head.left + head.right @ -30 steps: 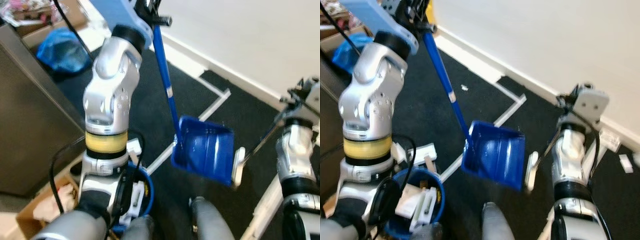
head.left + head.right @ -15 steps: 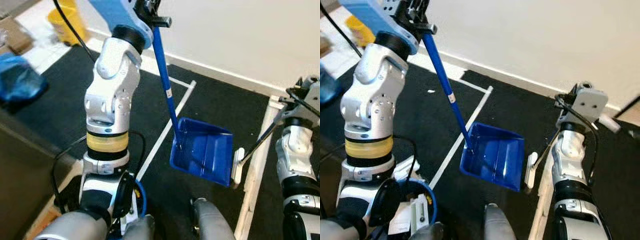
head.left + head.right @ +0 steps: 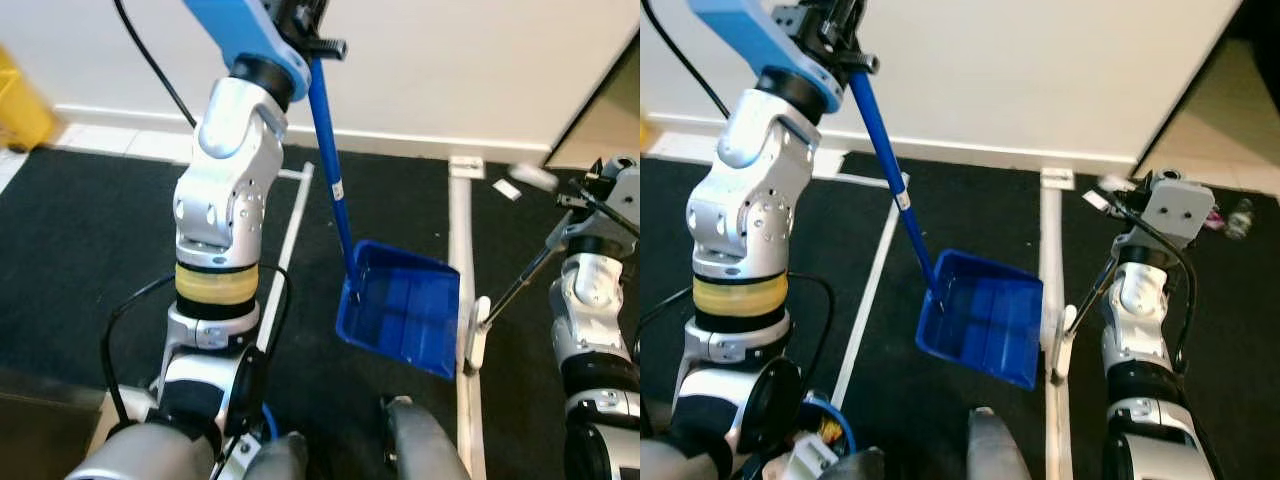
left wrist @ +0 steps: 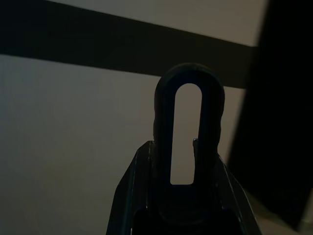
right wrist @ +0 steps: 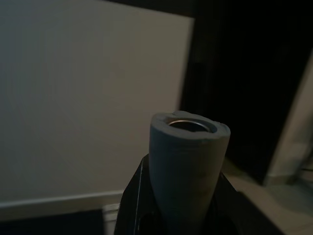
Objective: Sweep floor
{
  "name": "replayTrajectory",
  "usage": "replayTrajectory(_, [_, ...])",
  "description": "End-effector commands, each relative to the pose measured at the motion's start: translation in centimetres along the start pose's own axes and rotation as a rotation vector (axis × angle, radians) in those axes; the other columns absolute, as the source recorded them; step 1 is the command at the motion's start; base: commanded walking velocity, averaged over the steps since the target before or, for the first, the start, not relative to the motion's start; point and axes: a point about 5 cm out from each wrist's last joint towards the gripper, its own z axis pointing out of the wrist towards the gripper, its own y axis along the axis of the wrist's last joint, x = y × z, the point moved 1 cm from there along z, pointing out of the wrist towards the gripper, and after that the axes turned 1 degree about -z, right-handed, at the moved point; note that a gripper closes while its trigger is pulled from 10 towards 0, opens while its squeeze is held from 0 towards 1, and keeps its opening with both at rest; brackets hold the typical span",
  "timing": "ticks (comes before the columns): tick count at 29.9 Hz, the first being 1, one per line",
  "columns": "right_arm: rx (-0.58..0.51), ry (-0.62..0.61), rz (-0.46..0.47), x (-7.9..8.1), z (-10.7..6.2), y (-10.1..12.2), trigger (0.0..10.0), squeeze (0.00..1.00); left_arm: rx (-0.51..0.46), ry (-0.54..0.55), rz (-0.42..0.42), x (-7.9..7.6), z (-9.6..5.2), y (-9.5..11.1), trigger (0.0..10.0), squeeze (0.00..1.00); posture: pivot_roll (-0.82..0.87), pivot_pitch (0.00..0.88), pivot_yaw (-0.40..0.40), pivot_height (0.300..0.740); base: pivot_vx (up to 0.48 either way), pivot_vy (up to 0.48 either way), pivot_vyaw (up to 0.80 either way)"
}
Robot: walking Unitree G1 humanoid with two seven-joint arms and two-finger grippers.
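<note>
Left eye view swings hard compared with a second ago: the blue bag and cardboard that sat at my left are gone, and I now face a white wall with a baseboard, so I read this as my body turning, not the tools moving. My left gripper (image 3: pixel 305 25) holds the top of the blue dustpan handle (image 3: pixel 331 170), closed around its looped end, which I see up close in the left wrist view. The dustpan (image 3: pixel 400 308) hangs just above the black carpet (image 3: pixel 90 240), in the same place relative to me as before. My right gripper (image 5: pixel 188 196) is clamped on the grey broom handle (image 5: pixel 188 156); the white broom head (image 3: pixel 479 330) sits just beside the pan's open edge. White scraps (image 3: pixel 527 177) lie near the doorway ahead on the right. I judge I am lining up on fresh debris; no sweeping stroke is under way yet.
</note>
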Motion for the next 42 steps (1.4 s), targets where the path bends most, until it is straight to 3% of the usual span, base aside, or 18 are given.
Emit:
replayTrajectory(1, [-0.026, 0.001, -0.001, 0.0, 0.2, 0.5, 10.0, 0.0, -0.046, -0.004, 0.003, -0.1, -0.1, 0.9, 10.0, 0.0, -0.04, 0.108, 0.027, 0.74, 0.0, 0.0, -0.8])
replayTrajectory(14, [-0.028, 0.008, 0.0, 0.2, 0.2, 0.6, 10.0, 0.0, -0.022, 0.005, 0.008, 0.1, -0.2, -0.1, 10.0, 0.0, -0.04, 0.103, 0.027, 0.74, 0.0, 0.0, -0.8])
replayTrajectory(25, [-0.029, 0.035, 0.013, 1.1, 0.2, 0.7, 10.0, 0.0, 0.089, 0.124, 0.087, 2.0, -1.5, -3.4, 10.0, 0.0, -0.04, 0.102, 0.023, 0.74, 0.0, 0.0, -0.8])
replayTrajectory(28, [-0.031, 0.079, 0.036, 2.4, 0.0, 0.8, 10.0, 0.0, 0.131, 0.206, 0.143, 3.3, -2.2, -4.6, 10.0, 0.0, -0.04, 0.104, 0.023, 0.74, 0.0, 0.0, -0.64])
replayTrajectory(30, [-0.032, 0.152, 0.057, 4.4, -0.5, 0.9, 10.0, 0.0, 0.17, 0.286, 0.211, 4.8, -3.1, -5.8, 10.0, 0.0, -0.04, 0.105, 0.022, 0.74, 0.0, 0.0, 0.0])
replayTrajectory(31, [-0.032, 0.152, 0.057, 4.4, -0.5, 0.9, 10.0, 0.0, 0.17, 0.286, 0.211, 4.8, -3.1, -5.8, 10.0, 0.0, -0.04, 0.105, 0.022, 0.74, 0.0, 0.0, 0.0])
replayTrajectory(32, [-0.03, 0.209, 0.073, 5.6, -0.9, 0.9, 10.0, 0.0, 0.197, 0.333, 0.248, 5.7, -3.9, -6.6, 10.0, 0.0, -0.04, 0.105, 0.022, 0.74, 0.0, 0.0, 0.0])
replayTrajectory(33, [-0.03, 0.209, 0.073, 5.6, -0.9, 0.9, 10.0, 0.0, 0.197, 0.333, 0.248, 5.7, -3.9, -6.6, 10.0, 0.0, -0.04, 0.105, 0.022, 0.74, 0.0, 0.0, 0.0])
replayTrajectory(37, [-0.031, 0.419, 0.157, 10.0, -2.9, 1.2, 10.0, 0.0, 0.345, 0.459, 0.358, 8.6, -7.7, -11.1, 10.0, 0.0, -0.03, 0.108, 0.013, 0.74, 0.0, 0.0, 0.0])
replayTrajectory(38, [-0.031, 0.419, 0.157, 10.0, -2.9, 1.2, 10.0, 0.0, 0.345, 0.459, 0.358, 8.6, -7.7, -11.1, 10.0, 0.0, -0.03, 0.108, 0.013, 0.74, 0.0, 0.0, 0.0])
replayTrajectory(40, [-0.029, 0.481, 0.182, 11.1, -3.7, 1.3, 10.0, 0.0, 0.41, 0.507, 0.382, 9.5, -9.4, -13.0, 10.0, 0.0, -0.03, 0.108, 0.013, 0.74, 0.0, 0.0, 0.0])
replayTrajectory(42, [-0.024, 0.499, 0.191, 11.4, -4.0, 1.2, 10.0, 0.0, 0.429, 0.527, 0.397, 9.9, -10.1, -13.7, 10.0, 0.0, -0.03, 0.108, 0.013, 0.74, 0.0, 0.0, 0.0])
